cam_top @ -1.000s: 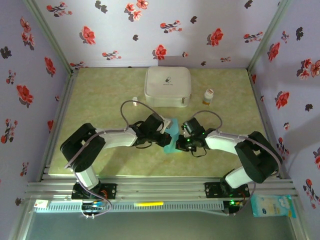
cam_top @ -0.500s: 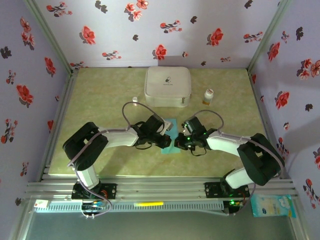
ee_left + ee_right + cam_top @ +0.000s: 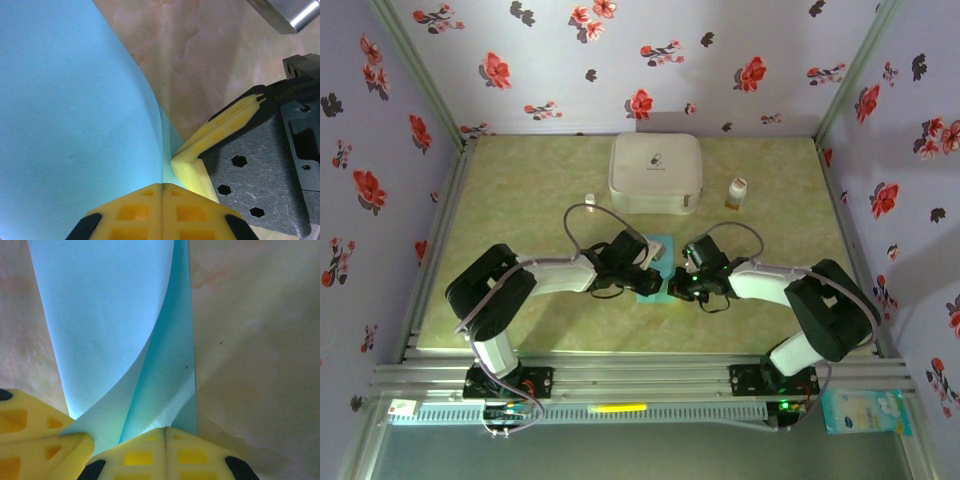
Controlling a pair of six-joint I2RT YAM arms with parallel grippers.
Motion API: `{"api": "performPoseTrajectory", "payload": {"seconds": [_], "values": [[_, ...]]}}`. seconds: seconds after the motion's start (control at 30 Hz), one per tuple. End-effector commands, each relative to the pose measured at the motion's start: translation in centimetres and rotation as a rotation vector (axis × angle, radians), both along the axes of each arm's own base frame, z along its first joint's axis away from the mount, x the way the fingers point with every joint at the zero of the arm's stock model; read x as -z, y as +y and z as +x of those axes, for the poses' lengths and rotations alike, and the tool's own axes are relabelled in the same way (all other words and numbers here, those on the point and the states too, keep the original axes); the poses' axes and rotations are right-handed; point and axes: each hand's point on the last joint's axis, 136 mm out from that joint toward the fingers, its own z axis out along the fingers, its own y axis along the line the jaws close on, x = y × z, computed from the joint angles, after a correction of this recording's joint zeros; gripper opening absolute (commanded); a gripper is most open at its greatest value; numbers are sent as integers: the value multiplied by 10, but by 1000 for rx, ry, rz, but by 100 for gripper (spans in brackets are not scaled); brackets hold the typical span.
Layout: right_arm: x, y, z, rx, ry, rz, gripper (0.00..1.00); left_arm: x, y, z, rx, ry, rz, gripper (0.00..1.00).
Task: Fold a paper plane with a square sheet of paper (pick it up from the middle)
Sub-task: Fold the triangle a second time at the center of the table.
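1. Surface: a green-beige marbled table (image 3: 520, 200) inside floral-papered walls. A white rounded case (image 3: 655, 172) and a small bottle (image 3: 737, 192) stand well beyond both grippers, apart from the work
2. Left gripper (image 3: 161, 189): its fingers are clenched together on an edge of the square sheet of paper (image 3: 65, 125). The sheet spreads ahead and to the left of the tips, curving upward
3. Right gripper (image 3: 165, 430): likewise pinched on the sheet, just beside the left one. A curled flap rises ahead of it over a flat layer on the table
4. Progress, by judgement: an early fold is in hand and not yet creased. No pointed dart is formed, so most folds remain
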Motion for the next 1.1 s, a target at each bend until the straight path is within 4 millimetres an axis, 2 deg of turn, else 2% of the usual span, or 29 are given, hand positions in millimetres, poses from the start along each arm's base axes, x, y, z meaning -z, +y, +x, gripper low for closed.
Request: {"api": "performPoseTrajectory", "payload": {"seconds": [0.0,0.3,0.77,0.93,1.07], "values": [[27,-29,-17,-16,59,-155,1,-2,1,6,8,1,1,3],[22,-28,-18,-87,49,-137,1,-3,3,15,28,-12,31,4],[17,-37,-16,-113,48,-164,1,2,4,17,34,7,60,5],[9,-28,-9,-93,34,-120,3,6,4,16,17,23,58,5],[-6,-12,0,-42,6,-16,5,3,3,14,4,37,33,4]]}}
